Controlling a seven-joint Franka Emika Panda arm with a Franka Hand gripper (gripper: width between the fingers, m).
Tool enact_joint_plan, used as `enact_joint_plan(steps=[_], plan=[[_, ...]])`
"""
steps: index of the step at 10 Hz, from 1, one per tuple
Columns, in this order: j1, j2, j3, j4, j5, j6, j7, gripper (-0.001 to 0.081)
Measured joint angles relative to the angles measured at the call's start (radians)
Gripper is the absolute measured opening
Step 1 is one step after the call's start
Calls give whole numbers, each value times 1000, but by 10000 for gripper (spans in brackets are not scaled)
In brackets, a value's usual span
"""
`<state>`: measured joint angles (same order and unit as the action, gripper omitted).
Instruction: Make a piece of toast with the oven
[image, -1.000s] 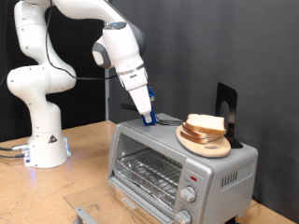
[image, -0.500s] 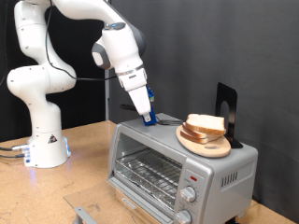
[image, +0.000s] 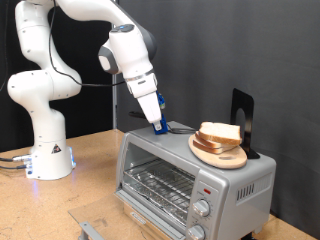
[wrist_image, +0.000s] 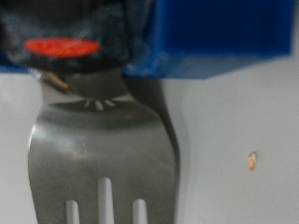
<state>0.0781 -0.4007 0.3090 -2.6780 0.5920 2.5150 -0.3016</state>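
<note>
Gripper (image: 158, 126) sits low over the top of the oven (image: 190, 170), near the back edge towards the exterior view's left, its blue fingers (image: 159, 112) pointing down at the metal. In the wrist view a fork (wrist_image: 103, 159) fills the frame just below the blue finger pads (wrist_image: 220, 37), its neck running up between them, so the fingers look closed on the fork's handle end, though the picture is blurred and very close, and the grip itself is hard to confirm. The tines point away from the hand along the pale oven top, where a small crumb (wrist_image: 250, 161) lies.

Further along the oven top, towards the exterior view's right, stands a round wooden plate (image: 218, 155) carrying the piece of toast (image: 220, 132), stacked with a second slice. So the bread lies to the exterior view's right of the hand, near but not touching, and roughly level with the fingertips. Behind the plate a black stand (image: 243, 112) rises. The oven's glass door (image: 155, 180) is open, its wire rack bare. By my reading, no bread has gone in yet.
</note>
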Motion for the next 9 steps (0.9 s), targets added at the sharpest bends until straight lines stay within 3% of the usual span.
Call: enact_joint_plan(steps=[6,9], plan=[[7,-47,-12,1,46,-52,-16,365],[23,-97,-44,7,108,-87,-74,365]])
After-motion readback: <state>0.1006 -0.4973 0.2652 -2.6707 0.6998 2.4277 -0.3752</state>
